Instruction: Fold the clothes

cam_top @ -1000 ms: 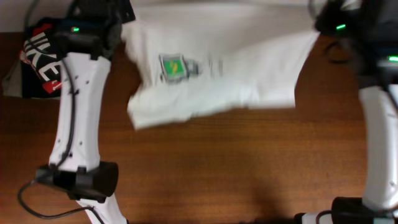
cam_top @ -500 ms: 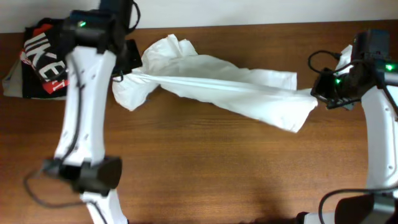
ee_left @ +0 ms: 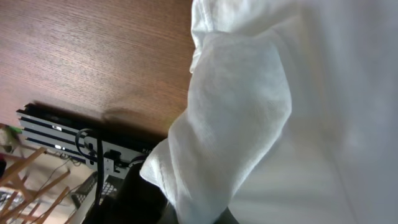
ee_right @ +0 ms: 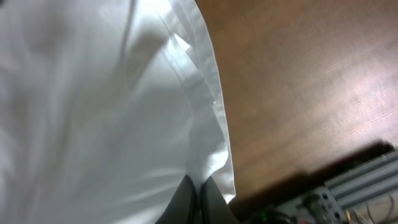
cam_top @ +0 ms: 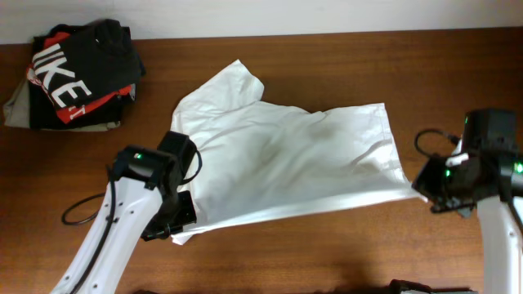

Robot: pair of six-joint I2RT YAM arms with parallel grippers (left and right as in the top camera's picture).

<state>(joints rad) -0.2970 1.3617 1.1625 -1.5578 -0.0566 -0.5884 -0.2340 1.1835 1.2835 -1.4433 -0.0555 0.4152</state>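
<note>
Both arms have swung down toward the near edge in the last half second, and the shirt (cam_top: pixel 286 155), a twisted rope slung between them back then, now lies opened out on the table (cam_top: pixel 327 253) with one sleeve (cam_top: pixel 233 82) pointing at the far edge. My left gripper (cam_top: pixel 183 225) is pinched fully closed on the near-left corner, and my right gripper (cam_top: pixel 422 191) is pinched fully closed on the near-right corner, with the hem (cam_top: pixel 327 206) drawn in a line between them

I read this as the spreading step, ahead of any fold. To do it well I'd keep that hem taut and set both corners down together, letting go only once the cloth rests on the wood. The left corner looks wadded, so I'd ease that side outward first. Creases run across the middle, and thin fabric like this will carry them into the fold unless it is pulled flat

From overhead I get the whole outline, and the pile (cam_top: pixel 78 73) of dark clothes at the far left, well apart from the shirt, but the arms cover both pinches. My left wrist view shows a rolled lump of cloth at the corner hiding the fingers. My right wrist view shows dark fingers (ee_right: pixel 185 200) meeting on the stitched edge. No view shows the neck mark, so I cannot tell which face is up
</note>
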